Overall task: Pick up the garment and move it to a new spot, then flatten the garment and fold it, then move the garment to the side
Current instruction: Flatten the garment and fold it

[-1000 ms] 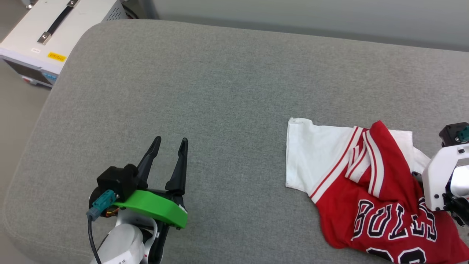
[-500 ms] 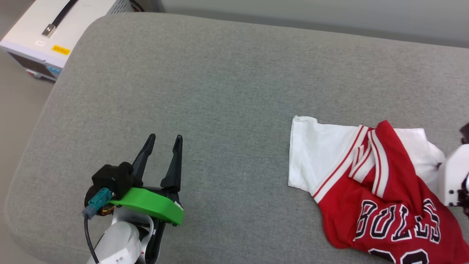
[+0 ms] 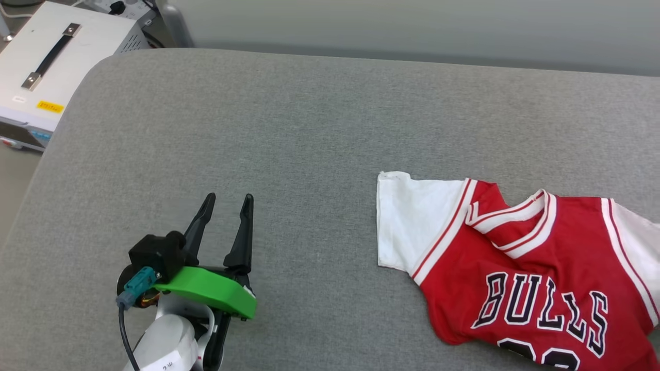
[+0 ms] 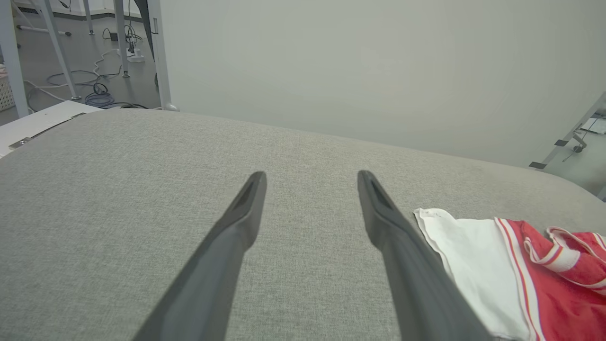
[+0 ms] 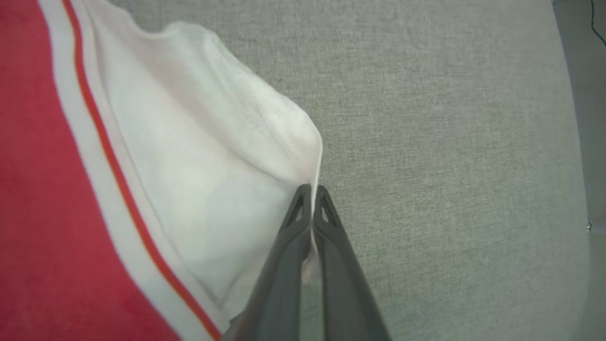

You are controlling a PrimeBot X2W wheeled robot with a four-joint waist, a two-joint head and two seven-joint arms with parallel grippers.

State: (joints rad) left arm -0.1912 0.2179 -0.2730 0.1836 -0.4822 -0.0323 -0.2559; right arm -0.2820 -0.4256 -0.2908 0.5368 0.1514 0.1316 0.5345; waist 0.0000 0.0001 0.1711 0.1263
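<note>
Grey cushion (image 3: 309, 118) fills your head view, pale wall (image 3: 412, 20) behind it, a white box (image 3: 67, 51) off its far left corner. Your left gripper (image 3: 229, 197) sits low on the left over bare fabric, fingers spread wide and holding nothing, well apart from the jersey (image 3: 515, 268). That jersey lies on the cushion's right side, chest up, BULLS lettering showing, collar rumpled, one white sleeve (image 3: 407, 221) pointing toward your left gripper. Over in the right wrist view, your right gripper (image 5: 312, 189) has its fingers pressed together, pinching the hem edge of the other sleeve (image 5: 199, 156).
</note>
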